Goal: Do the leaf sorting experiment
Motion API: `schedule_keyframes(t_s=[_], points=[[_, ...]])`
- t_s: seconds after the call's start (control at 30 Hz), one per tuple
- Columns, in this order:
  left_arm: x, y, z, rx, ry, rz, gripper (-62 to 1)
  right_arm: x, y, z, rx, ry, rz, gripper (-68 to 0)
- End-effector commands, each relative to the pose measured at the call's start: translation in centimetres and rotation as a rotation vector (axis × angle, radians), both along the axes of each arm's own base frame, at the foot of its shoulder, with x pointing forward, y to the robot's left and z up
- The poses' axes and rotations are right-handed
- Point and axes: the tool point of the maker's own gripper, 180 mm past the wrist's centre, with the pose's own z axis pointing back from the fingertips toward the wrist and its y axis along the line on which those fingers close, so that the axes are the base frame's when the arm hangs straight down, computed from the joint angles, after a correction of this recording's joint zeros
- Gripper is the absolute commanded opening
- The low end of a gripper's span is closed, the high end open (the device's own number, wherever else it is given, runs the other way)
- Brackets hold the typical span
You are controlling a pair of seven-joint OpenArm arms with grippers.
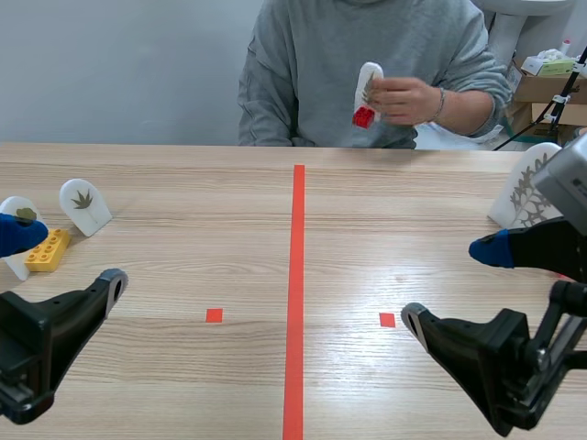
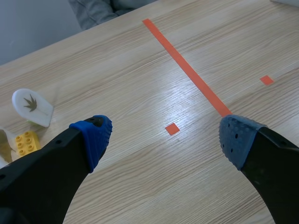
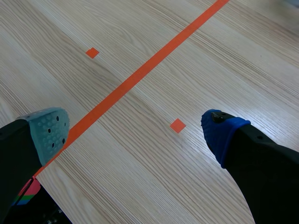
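Scene view: both arms are held above the table, left gripper (image 1: 66, 257) and right gripper (image 1: 450, 282) spread wide, empty.

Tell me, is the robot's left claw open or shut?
Open. In its wrist view the left claw has its two fingers far apart, and only the table shows between them.

Bright, even light (soft glare on table (image 2: 154, 100)).

Light wood-grain table (image 1: 183, 367), white card (image 1: 84, 203) with dark leaf print, yellow studded brick (image 1: 48, 249), second white card (image 1: 370, 78) with red brick (image 1: 364, 116), grey sweatshirt (image 1: 312, 64), black left gripper (image 2: 166, 135), blue dotted pads (image 2: 93, 135)
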Motion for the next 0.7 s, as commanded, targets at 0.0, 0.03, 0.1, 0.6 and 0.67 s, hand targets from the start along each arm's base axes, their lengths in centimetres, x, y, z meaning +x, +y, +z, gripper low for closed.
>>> schedule_keyframes(t_s=[0.0,0.03,0.1,0.6,0.67], points=[[0.13,-0.15,0.36,-0.012,-0.013,-0.001,-11.2,0.50,-0.13,0.83,-0.001,-0.033,0.013,-9.7],[0.13,-0.15,0.36,-0.012,-0.012,-0.001,-11.2,0.50,-0.13,0.83,-0.001,-0.033,0.013,-9.7],[0.13,-0.15,0.36,-0.012,-0.013,-0.001,-11.2,0.51,-0.12,0.86,0.000,-0.034,0.013,-9.7],[0.13,-0.15,0.36,-0.012,-0.013,0.000,-11.2,0.67,0.03,1.33,0.020,-0.056,0.013,-9.8],[0.13,-0.15,0.36,-0.012,-0.013,0.000,-11.2,0.67,0.03,1.33,0.020,-0.056,0.013,-9.8]])
